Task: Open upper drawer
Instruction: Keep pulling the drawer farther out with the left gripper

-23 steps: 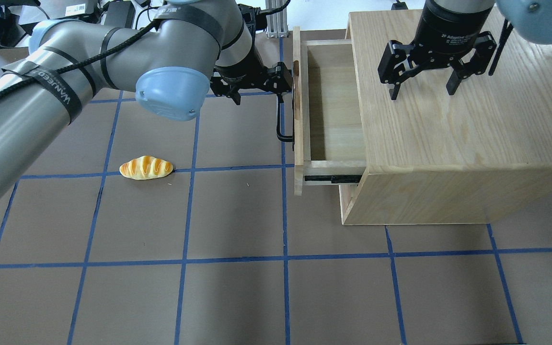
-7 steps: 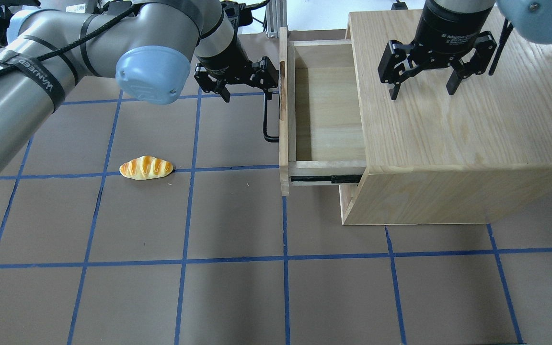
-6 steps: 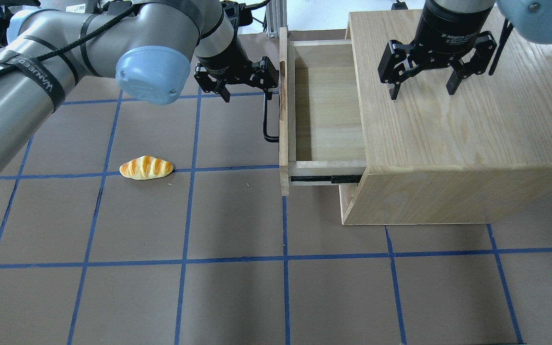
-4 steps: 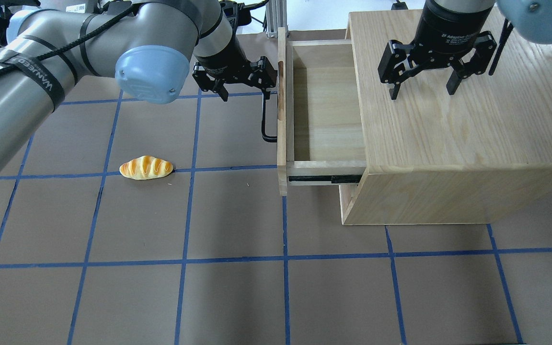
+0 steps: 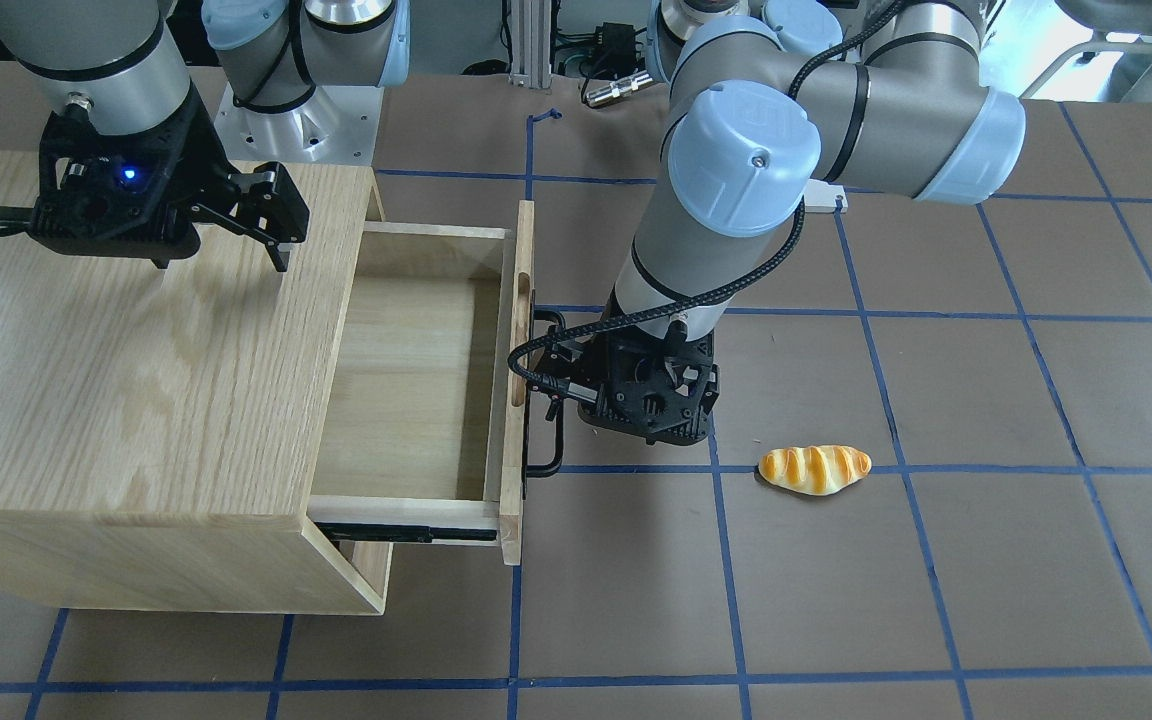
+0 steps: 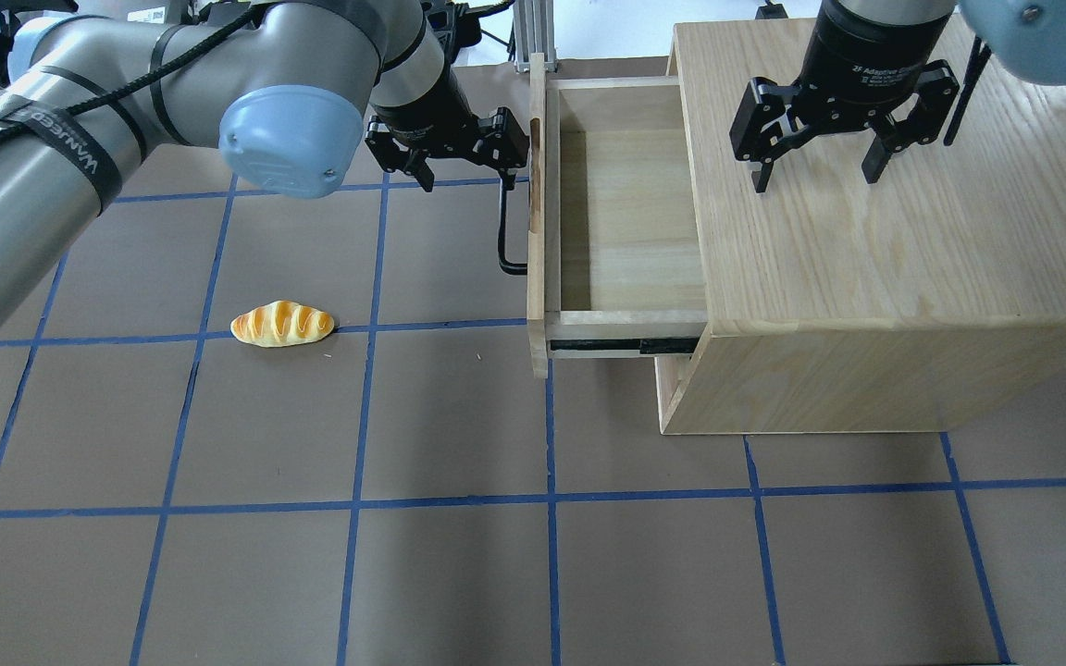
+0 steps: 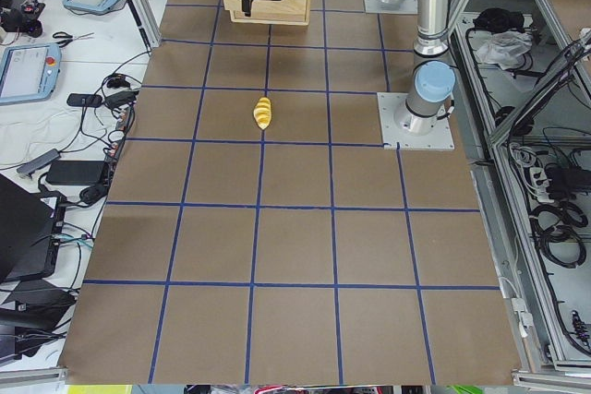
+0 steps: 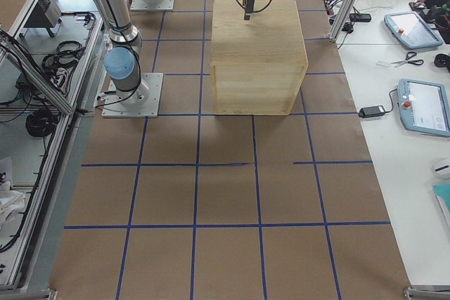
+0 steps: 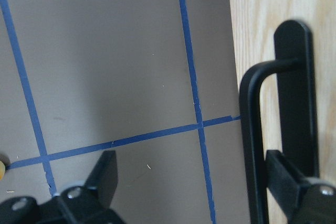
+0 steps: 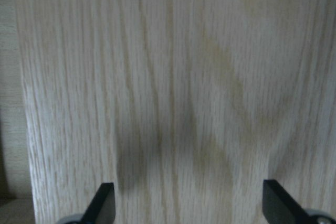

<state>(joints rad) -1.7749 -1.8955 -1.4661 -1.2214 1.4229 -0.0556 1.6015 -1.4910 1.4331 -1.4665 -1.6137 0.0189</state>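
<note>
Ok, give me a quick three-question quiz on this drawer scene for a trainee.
1. True or false: the upper drawer is fully shut.
2. The bread roll lies: A) in the drawer, B) on the table, C) on the cabinet.
3. Which gripper is at the drawer's black handle?
Key: 1 false; 2 B; 3 the left gripper.

The upper drawer (image 5: 416,390) stands pulled well out.
</note>
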